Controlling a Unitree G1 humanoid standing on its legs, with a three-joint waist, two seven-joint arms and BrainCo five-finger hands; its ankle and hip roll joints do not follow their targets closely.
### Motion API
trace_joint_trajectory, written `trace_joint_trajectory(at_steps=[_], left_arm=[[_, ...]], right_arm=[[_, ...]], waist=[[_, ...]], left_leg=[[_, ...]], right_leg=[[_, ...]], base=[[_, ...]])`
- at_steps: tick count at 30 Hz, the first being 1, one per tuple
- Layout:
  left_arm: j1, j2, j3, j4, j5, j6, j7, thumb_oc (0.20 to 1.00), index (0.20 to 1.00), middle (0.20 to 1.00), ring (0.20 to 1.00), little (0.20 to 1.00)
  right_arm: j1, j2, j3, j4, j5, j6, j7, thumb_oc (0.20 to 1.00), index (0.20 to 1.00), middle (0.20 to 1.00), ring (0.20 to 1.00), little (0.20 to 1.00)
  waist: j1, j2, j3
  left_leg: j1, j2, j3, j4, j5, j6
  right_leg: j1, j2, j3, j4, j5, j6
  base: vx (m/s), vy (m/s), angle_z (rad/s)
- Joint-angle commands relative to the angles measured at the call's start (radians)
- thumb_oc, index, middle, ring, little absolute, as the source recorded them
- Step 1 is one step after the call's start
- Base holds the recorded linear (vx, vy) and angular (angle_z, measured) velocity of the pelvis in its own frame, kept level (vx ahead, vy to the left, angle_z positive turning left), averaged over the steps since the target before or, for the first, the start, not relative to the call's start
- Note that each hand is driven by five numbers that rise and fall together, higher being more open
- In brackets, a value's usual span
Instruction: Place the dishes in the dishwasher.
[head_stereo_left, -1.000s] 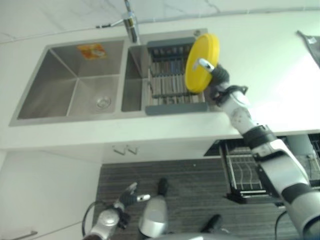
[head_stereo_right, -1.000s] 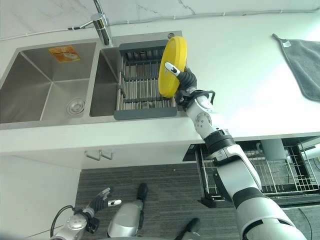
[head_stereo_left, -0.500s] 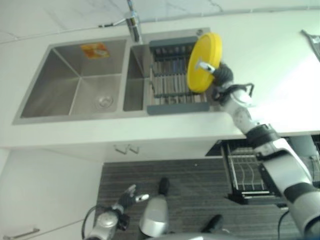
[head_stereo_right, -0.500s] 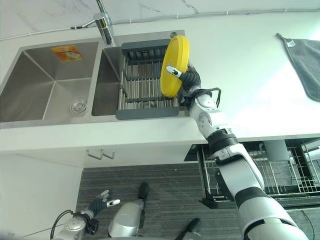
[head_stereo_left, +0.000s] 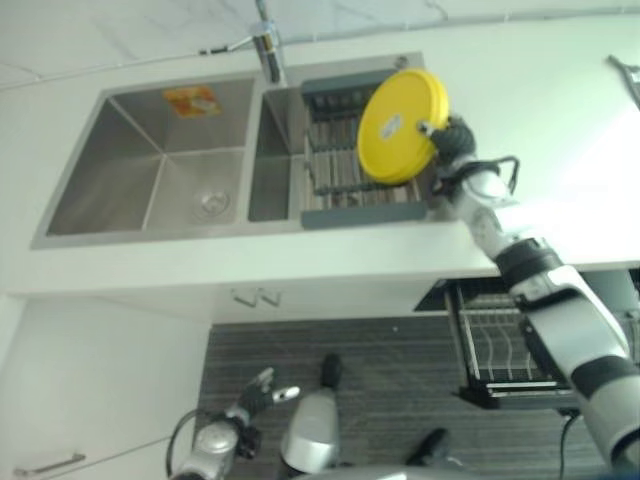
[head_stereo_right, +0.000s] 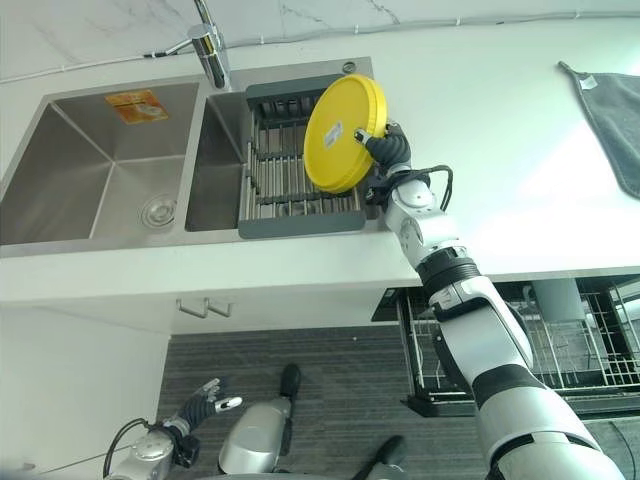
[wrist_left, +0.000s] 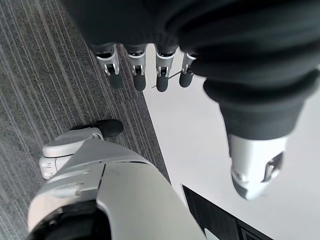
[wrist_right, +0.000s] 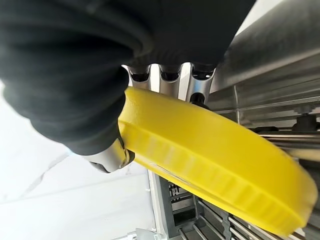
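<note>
Lower left, the left hand (head_stereo_right: 200, 407) hangs relaxed over striped grey flooring (head_stereo_right: 330, 380). Upper left, a steel double sink (head_stereo_right: 100, 160) sits in white countertop (head_stereo_right: 480, 130). At centre, the right hand (head_stereo_right: 388, 150) pinches the yellow plate (head_stereo_right: 342, 134) above the drying rack (head_stereo_right: 290, 180). A grey towel (head_stereo_right: 612, 120) lies upper right; the dishwasher rack (head_stereo_right: 560, 345) is lower right.

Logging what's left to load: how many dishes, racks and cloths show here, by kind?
Yellow plate, pinched in the right hand: 1
Sink drying rack: 1
Dishwasher rack, pulled out under the counter: 1
Grey cloth on the counter: 1
Grey mug in the dishwasher rack: 1
Total: 5
</note>
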Motion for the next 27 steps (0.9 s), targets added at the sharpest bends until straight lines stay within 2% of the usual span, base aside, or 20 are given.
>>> trace_joint_trajectory(at_steps=[1,4,7,12,13,19,21,24,26,27], left_arm=[[-0.043,0.002,-0.043,0.018,-0.04,-0.017,0.011,1.0,1.0,1.0,1.0,1.0],[-0.043,-0.002,-0.041,0.022,-0.042,-0.019,0.012,1.0,1.0,1.0,1.0,1.0],[-0.041,-0.003,-0.042,0.026,-0.029,-0.02,0.012,1.0,1.0,1.0,1.0,1.0],[-0.037,-0.008,-0.038,0.034,-0.004,-0.021,0.017,1.0,1.0,1.0,1.0,1.0],[-0.035,-0.01,-0.037,0.045,0.004,-0.023,0.021,1.0,1.0,1.0,1.0,1.0],[-0.035,-0.024,-0.036,0.076,0.033,-0.007,0.048,1.0,1.0,1.0,1.0,1.0],[-0.032,-0.026,-0.043,0.079,0.055,-0.006,0.058,1.0,1.0,1.0,1.0,1.0],[-0.03,-0.037,-0.052,0.086,0.07,0.009,0.066,1.0,1.0,1.0,1.0,1.0],[-0.018,-0.05,-0.048,0.092,0.068,0.012,0.075,1.0,1.0,1.0,1.0,1.0],[-0.007,-0.058,-0.042,0.094,0.071,0.016,0.085,1.0,1.0,1.0,1.0,1.0]], right_arm=[[-0.113,-0.029,0.023,-0.024,0.0,-0.086,0.004,0.2,0.2,0.2,0.2,0.2],[-0.112,-0.026,0.019,-0.029,0.032,-0.127,0.023,0.2,0.2,0.2,0.2,0.2],[-0.089,0.0,-0.007,-0.077,0.134,-0.224,0.046,0.2,0.2,0.2,0.2,0.2],[0.0,0.067,-0.067,-0.264,0.247,-0.284,0.053,0.2,0.2,0.2,0.2,0.2],[0.049,0.087,-0.093,-0.383,0.295,-0.318,0.033,0.2,0.2,0.2,0.2,0.2],[0.168,0.11,-0.147,-0.592,0.433,-0.402,-0.011,0.2,0.2,0.2,0.2,0.2],[0.2,0.111,-0.158,-0.606,0.476,-0.419,0.004,0.2,0.2,0.2,0.2,0.2],[0.288,0.121,-0.175,-0.659,0.554,-0.452,0.052,0.2,0.2,0.2,0.2,0.2],[0.338,0.123,-0.188,-0.697,0.55,-0.474,0.069,0.2,0.2,0.2,0.2,0.2],[0.387,0.13,-0.203,-0.737,0.561,-0.463,0.092,0.2,0.2,0.2,0.2,0.2]], waist=[[0.037,-0.006,0.002],[0.037,-0.003,0.001],[0.032,-0.001,-0.002],[0.007,-0.003,-0.019],[-0.011,-0.009,-0.03],[-0.068,-0.027,-0.068],[-0.083,-0.03,-0.072],[-0.13,-0.039,-0.077],[-0.158,-0.045,-0.084],[-0.184,-0.049,-0.092]], left_leg=[[-0.011,0.03,-0.003,0.001,-0.017,-0.028],[-0.01,0.029,0.0,0.002,-0.018,-0.028],[-0.005,0.03,0.007,0.002,-0.019,-0.028],[0.014,0.035,0.03,0.003,-0.024,-0.026],[0.028,0.038,0.043,0.006,-0.031,-0.023],[0.064,0.058,0.076,0.034,-0.056,-0.015],[0.066,0.064,0.085,0.064,-0.07,-0.012],[0.071,0.084,0.125,0.156,-0.114,-0.011],[0.079,0.1,0.151,0.198,-0.139,-0.012],[0.092,0.112,0.175,0.21,-0.149,-0.014]], right_leg=[[-0.081,-0.099,0.02,0.139,0.018,0.016],[-0.081,-0.1,0.019,0.138,0.019,0.016],[-0.079,-0.102,0.018,0.137,0.023,0.017],[-0.075,-0.097,0.027,0.132,0.021,0.017],[-0.074,-0.092,0.036,0.137,0.015,0.014],[-0.082,-0.073,0.082,0.188,-0.038,-0.007],[-0.088,-0.072,0.093,0.216,-0.055,-0.015],[-0.096,-0.069,0.126,0.24,-0.068,-0.024],[-0.097,-0.066,0.149,0.243,-0.068,-0.028],[-0.093,-0.064,0.16,0.241,-0.068,-0.027]], base=[[0.0,0.0,0.0],[0.0,0.0,0.0],[0.0,0.0,0.0],[-0.01,-0.034,0.0],[-0.01,-0.106,-0.01],[-0.01,-0.121,-0.29],[-0.01,-0.112,-0.47],[0.0,-0.127,-0.44],[0.06,-0.102,-0.59],[0.1,-0.089,-0.62]])
